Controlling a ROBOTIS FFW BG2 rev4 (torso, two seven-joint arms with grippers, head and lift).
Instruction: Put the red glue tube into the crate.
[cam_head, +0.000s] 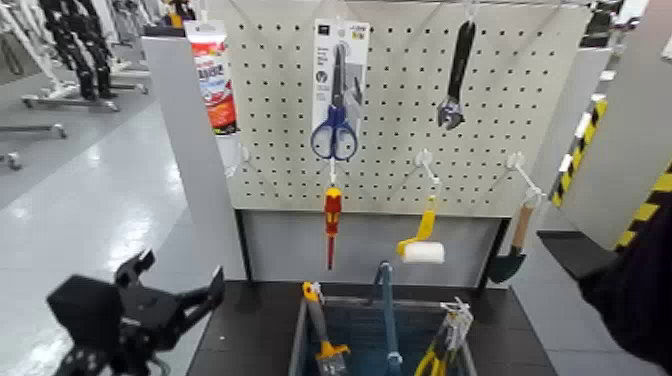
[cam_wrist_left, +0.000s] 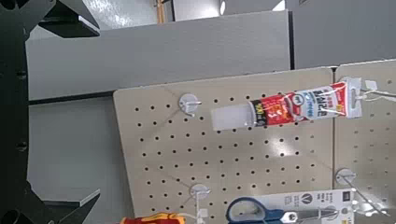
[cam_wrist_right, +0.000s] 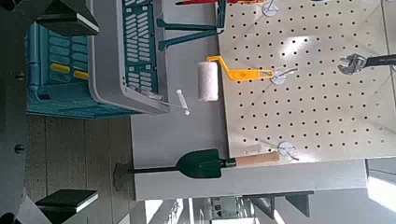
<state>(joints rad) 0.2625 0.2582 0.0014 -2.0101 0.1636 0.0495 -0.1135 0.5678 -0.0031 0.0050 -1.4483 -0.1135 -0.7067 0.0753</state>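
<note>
The red glue tube (cam_head: 213, 80) hangs cap-down on a hook at the top left corner of the white pegboard; it also shows in the left wrist view (cam_wrist_left: 289, 105). The crate (cam_head: 400, 302) stands on the dark table below the pegboard, with its upright handle bar in the middle; the right wrist view shows its grey wall (cam_wrist_right: 131, 47). My left gripper (cam_head: 172, 278) is open and empty, low at the left, well below the tube and left of the crate. My right arm (cam_head: 640, 290) is at the right edge; its gripper (cam_wrist_right: 79, 107) is open and empty, apart from the crate.
On the pegboard hang a scissors pack (cam_head: 338, 90), a wrench (cam_head: 457, 75), a red-and-yellow screwdriver (cam_head: 332, 220), a paint roller (cam_head: 422, 245) and a trowel (cam_head: 515, 250). A brush (cam_head: 325, 340) and yellow-handled pliers (cam_head: 445, 345) lie in the crate. A yellow-black striped post stands right.
</note>
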